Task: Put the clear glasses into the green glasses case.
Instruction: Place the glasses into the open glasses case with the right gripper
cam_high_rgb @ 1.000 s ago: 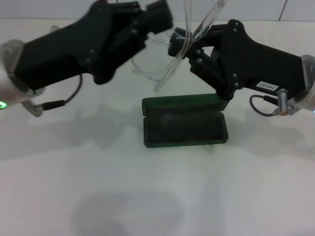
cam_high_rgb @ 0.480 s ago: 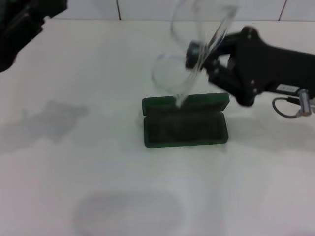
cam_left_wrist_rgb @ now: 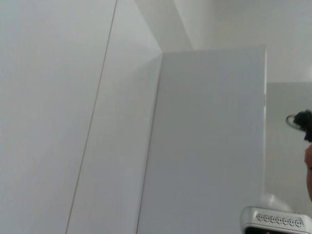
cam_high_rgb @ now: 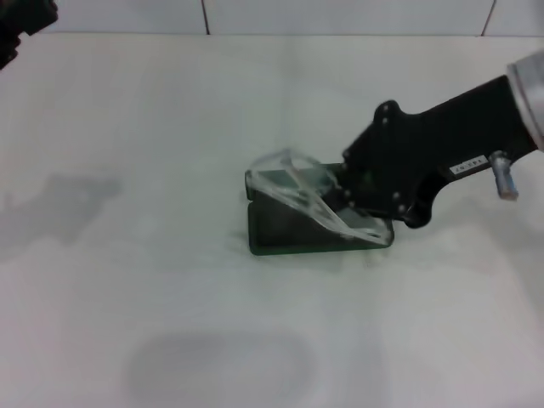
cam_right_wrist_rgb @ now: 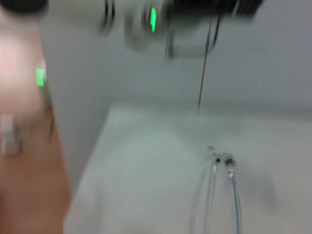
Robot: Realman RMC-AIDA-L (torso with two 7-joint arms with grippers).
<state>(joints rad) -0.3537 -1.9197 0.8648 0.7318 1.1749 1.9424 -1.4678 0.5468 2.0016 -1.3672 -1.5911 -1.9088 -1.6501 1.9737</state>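
The green glasses case [cam_high_rgb: 280, 234] lies open at the table's middle, lid toward the back. The clear glasses [cam_high_rgb: 302, 197] are held tilted in the air above the case, lens over the lid edge and one side reaching out over the case's right front corner. My right gripper [cam_high_rgb: 347, 201] comes in from the right, high over the case's right end, shut on the glasses. Two thin clear temple arms [cam_right_wrist_rgb: 222, 195] show in the right wrist view. Only a black bit of my left arm [cam_high_rgb: 21, 19] shows, at the far left corner, well away from the case.
The white table [cam_high_rgb: 170, 323] spreads around the case, with a tiled wall edge [cam_high_rgb: 204, 17] at the back. The left wrist view looks mostly at white wall panels [cam_left_wrist_rgb: 209, 136].
My right gripper has come down from above with the glasses, which it now holds above the open case. The left arm has pulled away to the far left corner.
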